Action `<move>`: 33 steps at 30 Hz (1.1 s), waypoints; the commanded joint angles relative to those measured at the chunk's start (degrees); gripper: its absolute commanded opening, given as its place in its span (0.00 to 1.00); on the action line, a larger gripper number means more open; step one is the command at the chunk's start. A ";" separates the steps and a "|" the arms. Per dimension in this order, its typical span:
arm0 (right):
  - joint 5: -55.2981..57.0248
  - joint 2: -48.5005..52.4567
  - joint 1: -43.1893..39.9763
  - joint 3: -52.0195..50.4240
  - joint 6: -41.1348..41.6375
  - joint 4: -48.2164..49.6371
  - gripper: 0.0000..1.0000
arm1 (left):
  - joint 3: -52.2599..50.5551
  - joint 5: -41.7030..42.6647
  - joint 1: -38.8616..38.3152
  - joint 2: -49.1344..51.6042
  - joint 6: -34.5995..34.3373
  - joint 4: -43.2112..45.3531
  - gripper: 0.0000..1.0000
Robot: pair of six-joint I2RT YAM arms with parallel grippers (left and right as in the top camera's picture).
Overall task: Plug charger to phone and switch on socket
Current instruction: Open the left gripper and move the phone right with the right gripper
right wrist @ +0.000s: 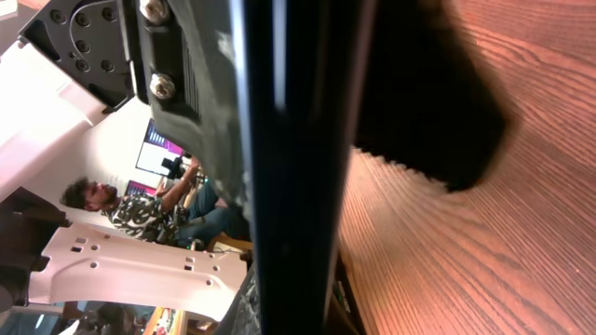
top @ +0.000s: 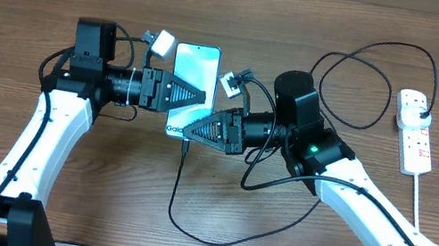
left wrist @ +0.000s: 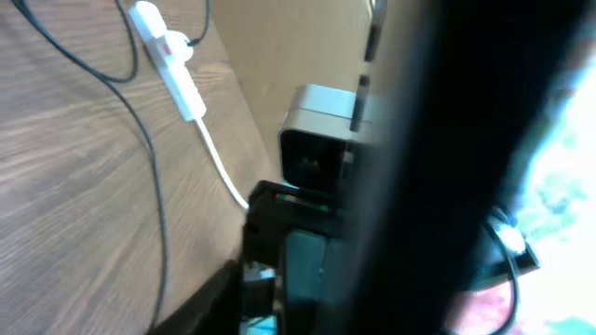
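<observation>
Two hands reach level over the phone (top: pixel 196 66), right hand (top: pixel 188 132) closed at the charger (top: pixel 174 189) tip, left hand (top: pixel 201 96) unclear whether gripping

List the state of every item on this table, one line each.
Slim smartphone with light blue screen: flat, screen lit.
Thin black charger cable: plug in strip; phone end plugged into phone.
White power strip with red switches: switch position unreadable.
Left fingers: over phone, opening unclear.
Right fingers: shut at phone's lower edge.
</observation>
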 commanded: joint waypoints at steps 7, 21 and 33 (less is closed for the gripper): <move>2.69 -0.52 -1.62 0.85 -1.81 -6.05 0.04 | 0.22 -3.65 4.92 -0.85 -0.22 5.75 0.92; 20.48 -0.42 -2.82 -3.10 -3.93 -17.64 0.04 | 0.22 -21.42 6.73 -0.85 -0.20 2.47 1.00; 22.27 4.31 -2.78 -5.90 -3.96 -16.33 0.04 | 0.22 -38.27 6.73 -0.85 -0.20 -0.15 1.00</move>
